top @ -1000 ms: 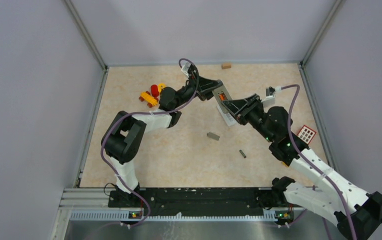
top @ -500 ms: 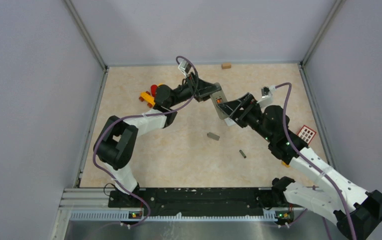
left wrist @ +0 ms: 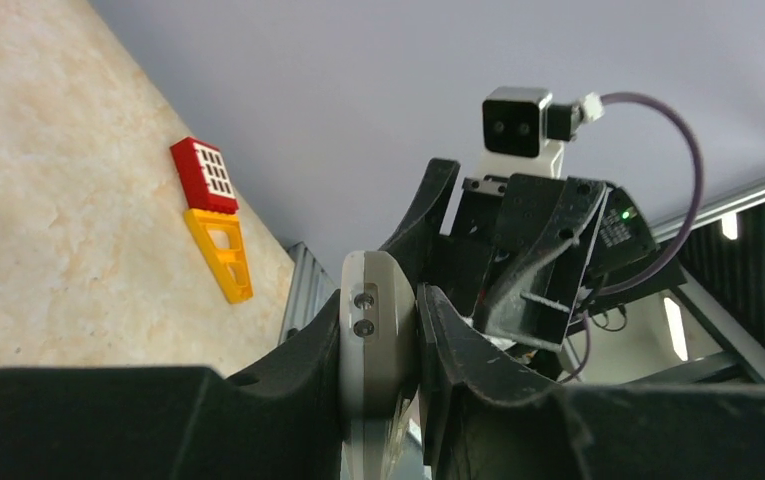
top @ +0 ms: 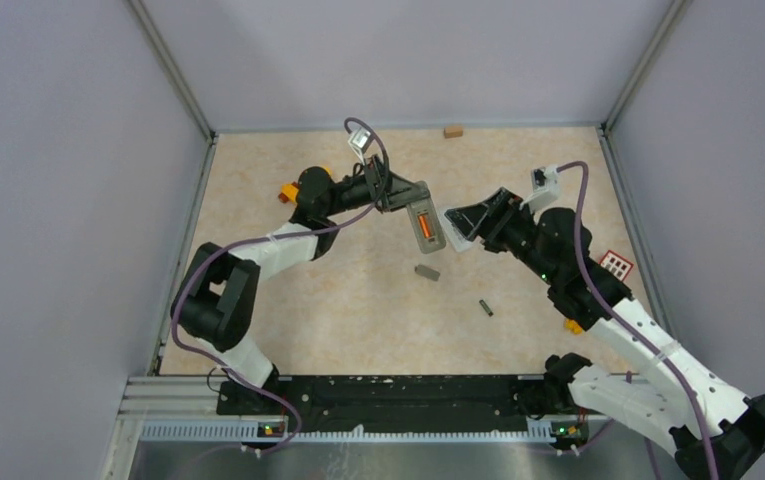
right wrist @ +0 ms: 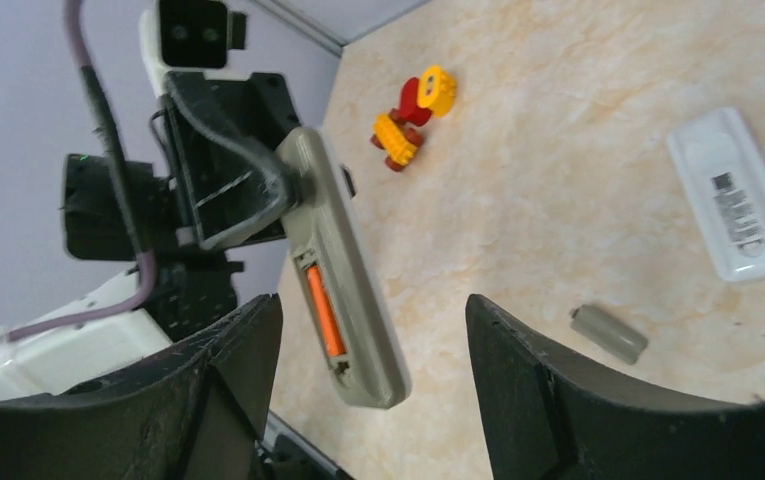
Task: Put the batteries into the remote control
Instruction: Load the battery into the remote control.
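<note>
Holding the grey remote control [top: 424, 222] off the table by one end, the left gripper [left wrist: 378, 300] has its jaws clamped on the casing. The open battery bay faces up and toward the right arm. I judge this pose is meant to present the bay for loading.

One orange battery [right wrist: 324, 312] sits lengthwise in the bay. Whether a second cell lies beside it cannot be told.

The right gripper [top: 461, 222] hangs just beside the remote's free end, jaws spread wide with nothing between them. It looks clear of the casing from overhead.

One dark battery [top: 485, 307] lies on the table nearer the arm bases, well apart from both grippers, and is probably the next to fetch. A small grey piece [top: 426, 272] lies between it and the remote. It is likely the bay cover, set aside until loading is done.

A white remote [right wrist: 736, 205] lies flat beyond the right fingers. It carries a barcode sticker, but the print is too small to read. No brand is legible on the grey casing.

Toy blocks [right wrist: 410, 118] and a red-yellow block [left wrist: 213, 215] lie off to the sides.
</note>
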